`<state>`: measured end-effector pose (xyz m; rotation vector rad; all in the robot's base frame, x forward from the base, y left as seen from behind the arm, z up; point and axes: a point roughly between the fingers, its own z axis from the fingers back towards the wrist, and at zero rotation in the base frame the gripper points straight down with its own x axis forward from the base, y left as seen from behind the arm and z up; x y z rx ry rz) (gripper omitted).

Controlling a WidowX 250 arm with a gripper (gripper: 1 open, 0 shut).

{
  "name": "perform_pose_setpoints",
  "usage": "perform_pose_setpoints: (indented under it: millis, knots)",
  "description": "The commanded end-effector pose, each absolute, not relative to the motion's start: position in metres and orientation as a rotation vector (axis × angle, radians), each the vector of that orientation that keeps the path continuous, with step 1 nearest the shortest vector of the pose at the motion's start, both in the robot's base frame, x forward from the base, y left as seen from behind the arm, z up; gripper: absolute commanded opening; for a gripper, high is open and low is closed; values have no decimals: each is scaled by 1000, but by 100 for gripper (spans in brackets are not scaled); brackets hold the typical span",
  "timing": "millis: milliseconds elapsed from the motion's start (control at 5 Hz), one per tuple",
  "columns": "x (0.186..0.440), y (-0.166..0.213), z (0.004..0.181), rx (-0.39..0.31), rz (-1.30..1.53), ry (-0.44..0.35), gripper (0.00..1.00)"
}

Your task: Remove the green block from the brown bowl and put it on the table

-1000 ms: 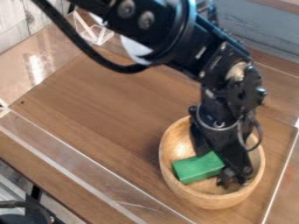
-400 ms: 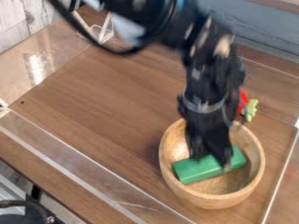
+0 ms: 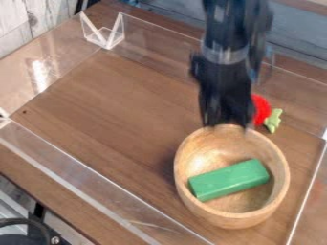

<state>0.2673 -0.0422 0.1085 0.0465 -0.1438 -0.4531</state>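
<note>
The green block [image 3: 231,179] lies flat inside the brown bowl [image 3: 189,161], slanted across its floor, and nothing touches it. My gripper [image 3: 228,117] hangs blurred above the bowl's far rim, pointing down. Its dark fingers are drawn together and hold nothing. The arm above it hides part of the table [image 3: 115,115] behind the bowl.
A red strawberry toy with green leaves [image 3: 265,112] sits just beyond the bowl on the right. A clear acrylic stand [image 3: 102,30] is at the back left. Clear walls run along the table's edges, with one [image 3: 76,177] close in front.
The gripper closed over the block in the bowl, then rose up and back out of the bowl without it. The block stays in the bowl, now uncovered.
</note>
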Motion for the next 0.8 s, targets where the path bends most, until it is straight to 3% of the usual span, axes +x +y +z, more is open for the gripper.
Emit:
perform_pose_setpoints:
  millis: [0, 200, 600]
  knots:
    - [272, -44, 114, 44, -510, -214, 100]
    - [258, -50, 112, 38, -492, -202, 100]
    - [243, -66, 91, 29, -423, -206, 100]
